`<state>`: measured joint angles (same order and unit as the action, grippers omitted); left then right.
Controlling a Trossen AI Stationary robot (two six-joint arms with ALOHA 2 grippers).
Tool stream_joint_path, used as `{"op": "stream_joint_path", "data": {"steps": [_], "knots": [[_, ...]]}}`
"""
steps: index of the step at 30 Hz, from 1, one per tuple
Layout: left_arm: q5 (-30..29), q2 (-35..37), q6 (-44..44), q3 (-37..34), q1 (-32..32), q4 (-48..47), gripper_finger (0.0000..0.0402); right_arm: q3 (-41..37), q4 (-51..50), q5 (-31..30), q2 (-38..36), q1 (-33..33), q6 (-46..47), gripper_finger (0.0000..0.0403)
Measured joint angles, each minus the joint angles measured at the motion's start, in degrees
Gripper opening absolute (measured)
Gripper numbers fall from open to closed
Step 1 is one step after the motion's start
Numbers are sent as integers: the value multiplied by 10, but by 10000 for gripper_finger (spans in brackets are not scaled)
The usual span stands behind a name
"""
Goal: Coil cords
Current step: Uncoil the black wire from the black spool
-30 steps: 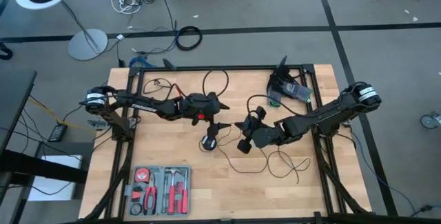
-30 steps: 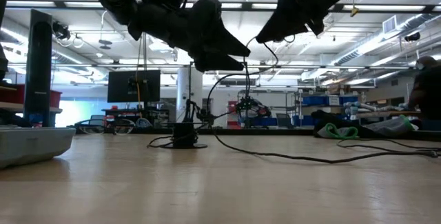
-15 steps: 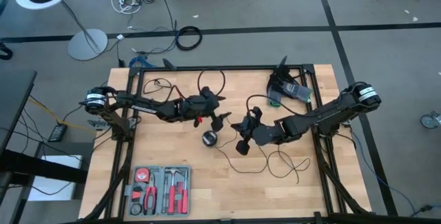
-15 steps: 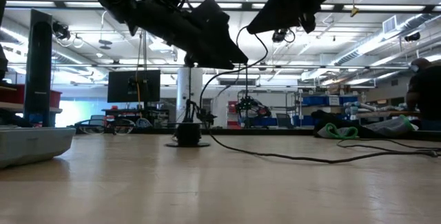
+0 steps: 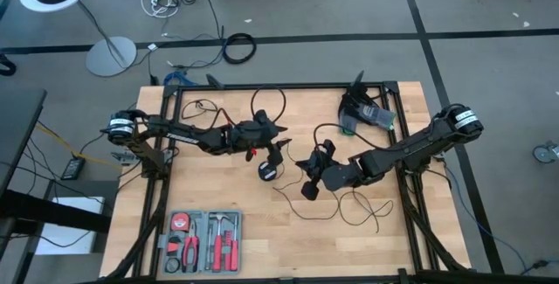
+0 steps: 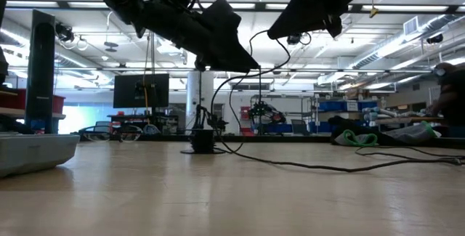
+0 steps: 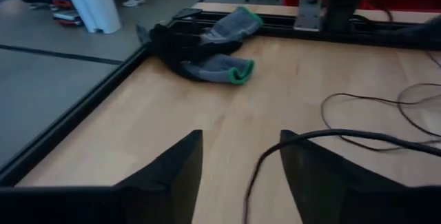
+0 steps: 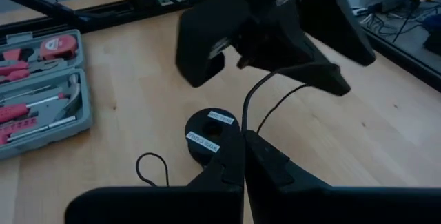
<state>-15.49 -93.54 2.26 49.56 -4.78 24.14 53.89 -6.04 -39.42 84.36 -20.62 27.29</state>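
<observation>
From above I see both hands over the tabletop [image 5: 210, 188] centre: left hand [image 5: 278, 147] just above the puck [image 5: 266, 170], right hand [image 5: 315, 161] beside it, the cord [image 5: 371, 210] looping nearby, the toolkit [image 5: 203, 240] at the near edge.

The table [image 5: 218, 249] is pale wood, matt and smooth, framed in black metal. The cord [image 6: 305, 165] looks thin, rubbery, dull black; its puck [image 8: 210, 138] is matt black plastic with white paper labels. The gloves [image 7: 213, 52] are grey knitted cloth.
</observation>
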Motion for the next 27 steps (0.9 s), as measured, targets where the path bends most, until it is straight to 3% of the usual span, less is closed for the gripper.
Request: {"op": "stream_joint_path", "data": {"steps": [8, 16, 21, 27], "knots": [[12, 0, -5, 0, 0, 0, 159, 0, 17, -1, 0, -6, -8, 0], [30, 0, -5, 0, 0, 1, 158, 0, 115, -33, 0, -32, -137, 0], [73, 0, -5, 0, 0, 20, 157, 0, 100, -34, 0, -26, -115, 0], [72, 0, -5, 0, 0, 13, 123, 0, 87, -34, 0, -27, -93, 0]]}}
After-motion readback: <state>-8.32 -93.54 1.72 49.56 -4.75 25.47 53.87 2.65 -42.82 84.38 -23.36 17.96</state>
